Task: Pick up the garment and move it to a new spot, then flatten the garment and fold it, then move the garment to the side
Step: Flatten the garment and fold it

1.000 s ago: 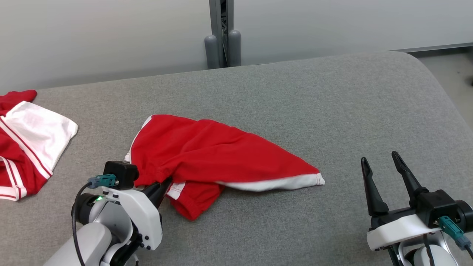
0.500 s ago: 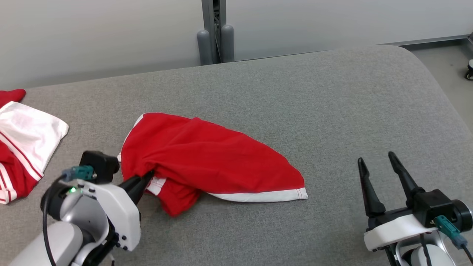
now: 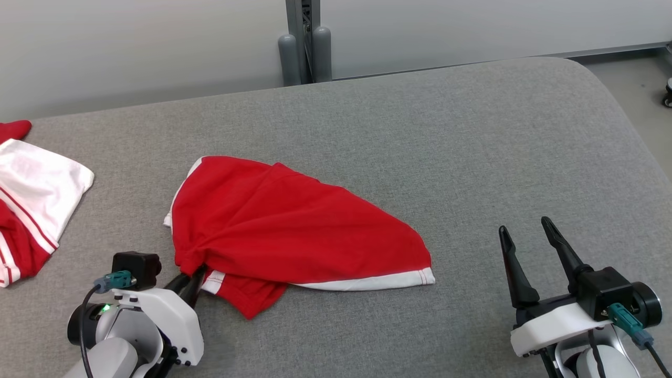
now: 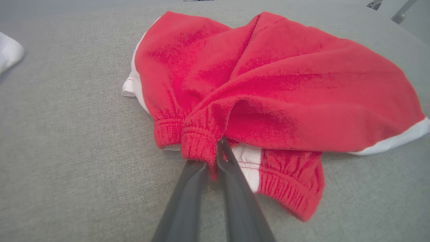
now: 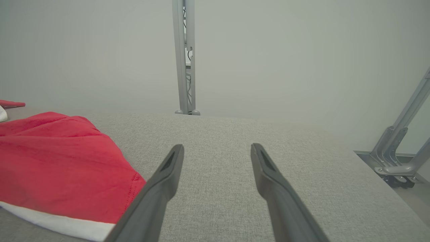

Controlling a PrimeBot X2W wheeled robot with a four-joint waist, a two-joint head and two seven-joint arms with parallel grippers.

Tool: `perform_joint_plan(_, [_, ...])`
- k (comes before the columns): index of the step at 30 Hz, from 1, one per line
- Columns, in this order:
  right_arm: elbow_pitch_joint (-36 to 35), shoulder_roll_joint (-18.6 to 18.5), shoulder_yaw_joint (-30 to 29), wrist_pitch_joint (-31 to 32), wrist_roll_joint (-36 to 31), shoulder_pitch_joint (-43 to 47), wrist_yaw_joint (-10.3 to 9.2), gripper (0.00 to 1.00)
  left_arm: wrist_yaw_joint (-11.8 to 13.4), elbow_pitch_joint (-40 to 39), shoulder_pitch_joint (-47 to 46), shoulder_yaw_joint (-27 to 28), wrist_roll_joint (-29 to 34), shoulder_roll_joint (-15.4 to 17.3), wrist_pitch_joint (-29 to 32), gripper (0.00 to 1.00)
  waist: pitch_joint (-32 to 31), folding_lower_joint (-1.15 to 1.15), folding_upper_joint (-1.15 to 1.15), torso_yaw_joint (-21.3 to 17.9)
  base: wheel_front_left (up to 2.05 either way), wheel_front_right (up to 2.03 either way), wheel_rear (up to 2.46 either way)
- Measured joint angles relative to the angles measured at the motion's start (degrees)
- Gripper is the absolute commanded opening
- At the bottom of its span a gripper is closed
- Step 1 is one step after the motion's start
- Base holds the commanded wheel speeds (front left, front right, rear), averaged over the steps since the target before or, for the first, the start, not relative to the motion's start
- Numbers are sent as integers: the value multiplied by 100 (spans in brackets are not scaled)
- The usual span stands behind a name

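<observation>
The garment (image 3: 294,226) is a pair of red shorts with white trim, lying crumpled on the grey table (image 3: 446,147) left of centre. My left gripper (image 3: 195,274) is shut on its elastic waistband at the near left corner; in the left wrist view the fingers (image 4: 231,174) pinch a fold of the garment (image 4: 268,87). My right gripper (image 3: 525,231) stands open above the table at the lower right, apart from the cloth. In the right wrist view the fingers (image 5: 168,178) are spread with nothing between them, and the garment (image 5: 57,168) lies to their left.
Another red and white garment (image 3: 31,189) lies at the table's left edge. A grey metal post (image 3: 304,42) stands behind the table's far edge. The table's rounded right corner drops to the floor, where a frame with a wheel (image 5: 399,158) stands.
My left gripper has drawn back toward the near edge with the waistband in its grip, dragging the garment's near left corner along. The camera has shifted. The right gripper stays open.
</observation>
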Motion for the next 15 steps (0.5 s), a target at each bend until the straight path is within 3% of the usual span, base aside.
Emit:
perform_joint_plan(8, [49,2,-15,0,-3,-20,0,100,-203,531,-75,69,-112,-136,-294,100,-58,0,0,102,0,0,0])
perform_joint_plan(15, [60,1,-62,0,-47,18,0,100,-167,324,119,157,-155,-201,-695,100,-114,0,0,194,0,0,0])
